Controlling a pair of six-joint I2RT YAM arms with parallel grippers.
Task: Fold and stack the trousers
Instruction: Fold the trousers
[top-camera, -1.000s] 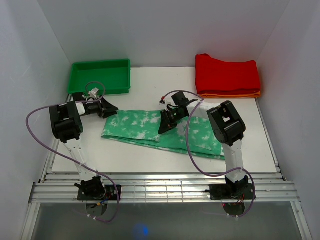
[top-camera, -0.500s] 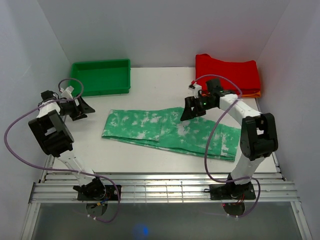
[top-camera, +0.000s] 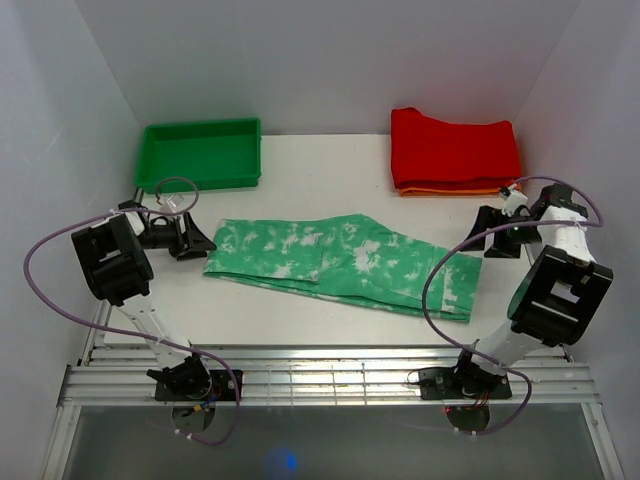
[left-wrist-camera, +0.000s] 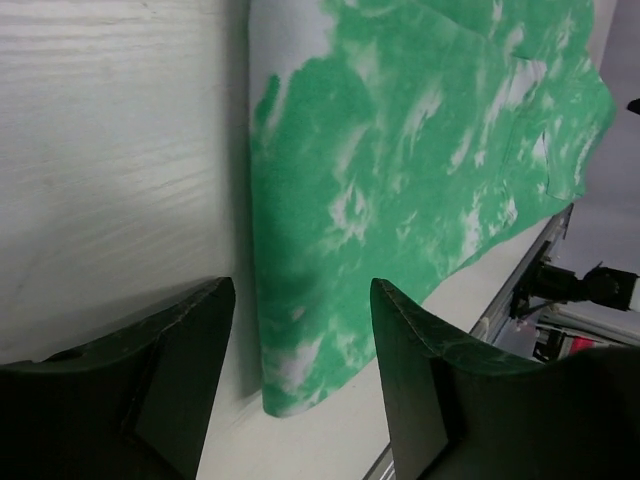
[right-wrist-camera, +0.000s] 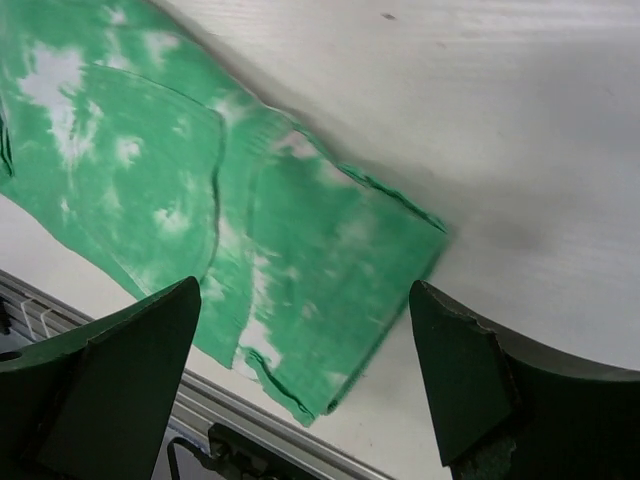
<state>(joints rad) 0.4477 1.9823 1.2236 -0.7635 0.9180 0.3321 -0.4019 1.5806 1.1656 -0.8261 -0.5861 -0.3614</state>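
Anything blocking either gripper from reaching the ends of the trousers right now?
Nothing visible. The left gripper, open, sits at one end of the trousers and the right gripper, open, at the other, with only bare table around them.

Both arms splayed out, one to each side.

Left arm (top-camera: 115, 262): base near-left, lower link leans up and left, elbow block sits high on the left side, and the forearm runs right and down. Left gripper (top-camera: 197, 241) is held low and points right. Jaws are apart; the wrist view shows both fingers (left-wrist-camera: 190, 370) with a clear gap between them.

Right arm (top-camera: 555, 292): base near-right, lower link leans up and right, elbow block is far out on the right, and the wrist is turned left. Right gripper (top-camera: 480, 232) is low and points left. Jaws are spread wide, with the fingers (right-wrist-camera: 120, 370) at opposite edges of the wrist view.
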